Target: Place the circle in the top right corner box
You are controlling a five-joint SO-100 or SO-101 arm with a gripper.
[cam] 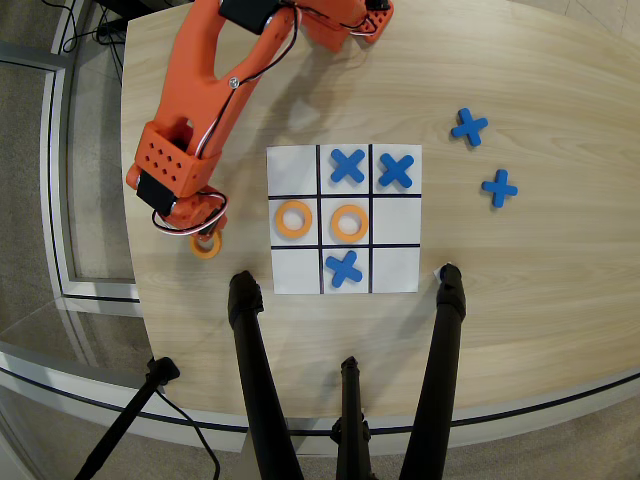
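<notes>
1. The circle (205,245) is seen in the overhead view on the bare desk (520,290), left of the grid sheet (296,278), directly under the hand (207,238).
2. The hand is lowered over that ring; whether it is clamped on it cannot be told, the fingers being hidden by the wrist.
3. The orange arm (205,70) is stretched from the desk's far edge down to the hand.
4. Right of the hand, two more rings (294,219) are laid in the grid's middle row.
5. Farther right and up, the top right corner box (397,170) is occupied by a blue X (396,171).
6. Open wood is left around the hand; black tripod legs (255,370) cross the near edge.
</notes>
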